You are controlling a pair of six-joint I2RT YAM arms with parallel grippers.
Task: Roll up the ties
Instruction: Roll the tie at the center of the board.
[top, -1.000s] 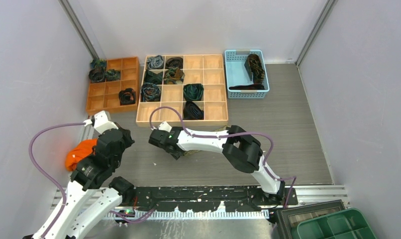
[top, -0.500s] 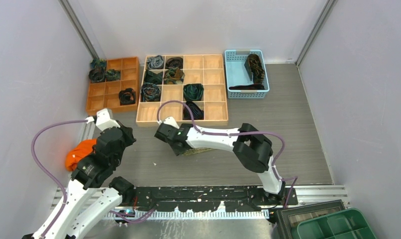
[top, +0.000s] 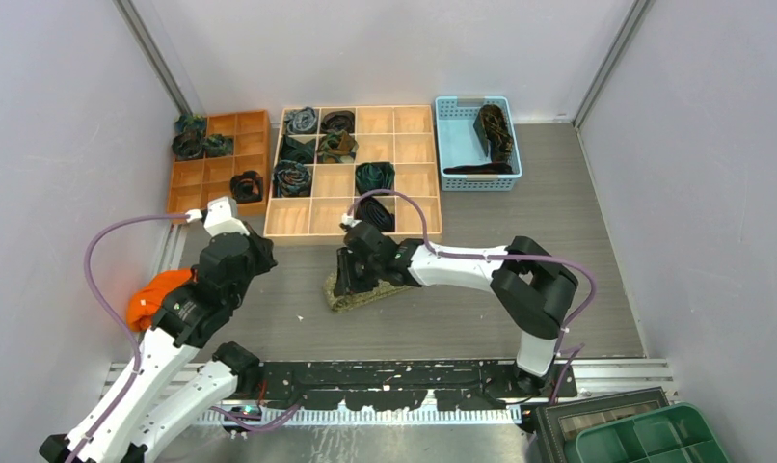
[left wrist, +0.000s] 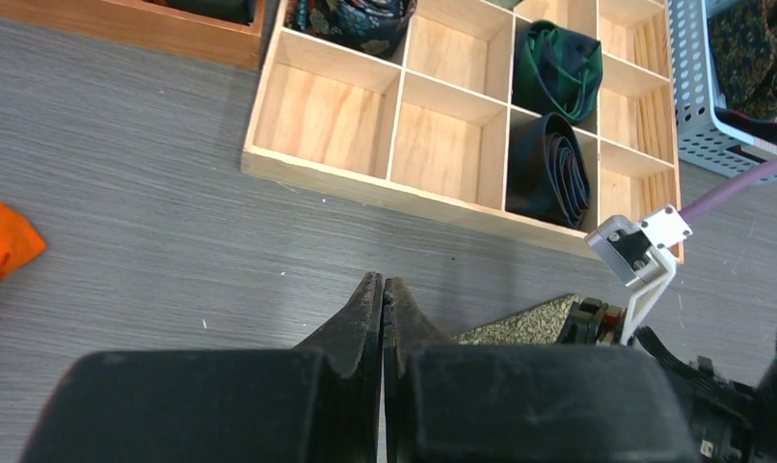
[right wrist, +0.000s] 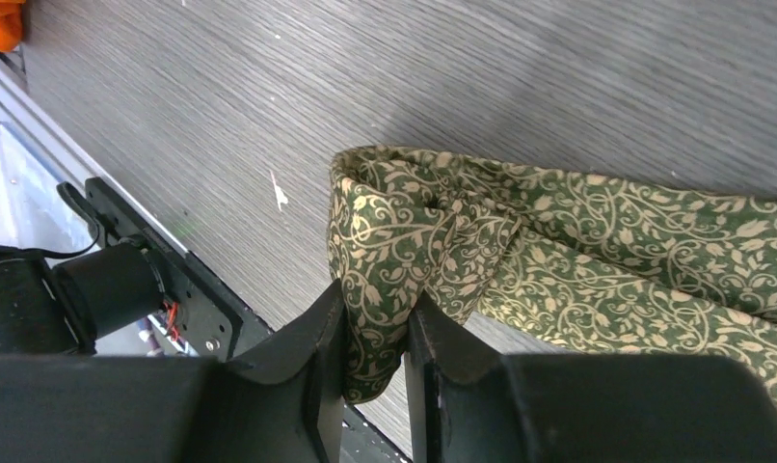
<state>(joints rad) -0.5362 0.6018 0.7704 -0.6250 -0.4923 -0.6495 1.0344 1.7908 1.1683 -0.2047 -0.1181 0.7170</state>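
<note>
The right hand pinches a fold of the green-gold tie, which lies on the grey tabletop in the middle of the frame. The left hand is clenched, holding nothing.

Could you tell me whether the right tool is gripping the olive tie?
Yes, the right tool pinches a fold of the olive tie.

Two white-and-black arms stand at the near edge. The left arm leans forward, its gripper pressed tip to tip. The right arm bends at the elbow (far to its right) and reaches low leftward, its gripper pinching a fold of the olive-gold tie.
</note>
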